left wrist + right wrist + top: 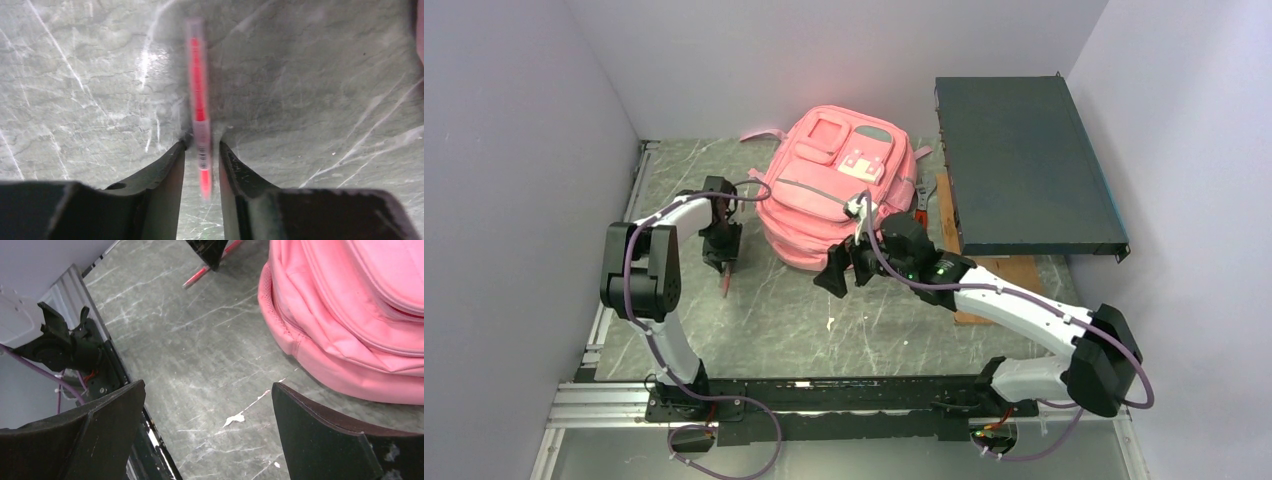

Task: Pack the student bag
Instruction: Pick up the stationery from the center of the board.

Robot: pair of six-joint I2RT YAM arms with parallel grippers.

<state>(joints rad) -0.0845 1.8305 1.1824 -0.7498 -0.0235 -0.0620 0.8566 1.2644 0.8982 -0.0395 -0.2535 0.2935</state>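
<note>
The pink student bag (834, 185) lies on its back at the middle rear of the table, zip pockets facing up; its lower edge shows in the right wrist view (350, 330). My left gripper (724, 258) stands left of the bag, jaws close around a thin red pen (197, 75) that lies on the table between the fingertips. The pen looks blurred in the left wrist view, where the gripper (202, 144) shows. My right gripper (836, 270) is wide open and empty just in front of the bag's near edge, above bare table (207, 385).
A flat dark metal case (1024, 165) lies at the right rear on a wooden board (1009, 275). A red-handled tool (921, 215) sits between bag and case. Walls enclose three sides; a metal rail (619, 290) runs along the left. A white scrap (234, 418) lies on the table.
</note>
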